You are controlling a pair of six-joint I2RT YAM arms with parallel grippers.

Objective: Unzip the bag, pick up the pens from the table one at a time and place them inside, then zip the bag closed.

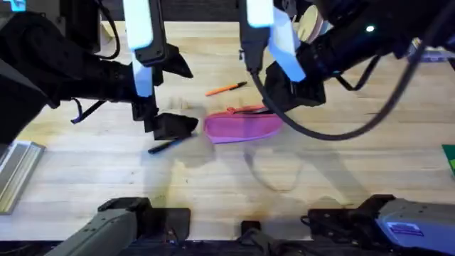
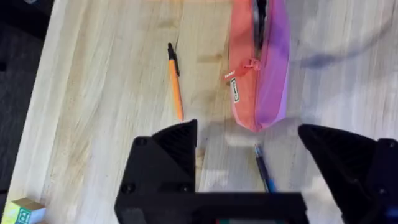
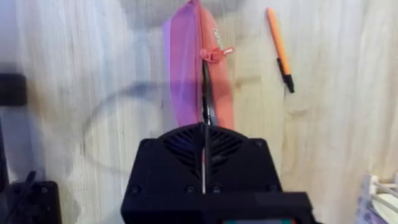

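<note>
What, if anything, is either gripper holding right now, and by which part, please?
The right gripper is shut above the bag, holding nothing. The left gripper is open above the dark pen, holding nothing.

Bag (image 1: 243, 125) between two pens (image 1: 226, 89)

My right hand (image 3: 204, 149) covers the near end of the bag (image 3: 198, 68), and the far end runs off the frame. The dark pen (image 2: 263, 167) slips out of sight under my left hand (image 2: 249, 165), just past the bag's tip. Overhead, my right hand's fingertips are lost in dark blur.
</note>
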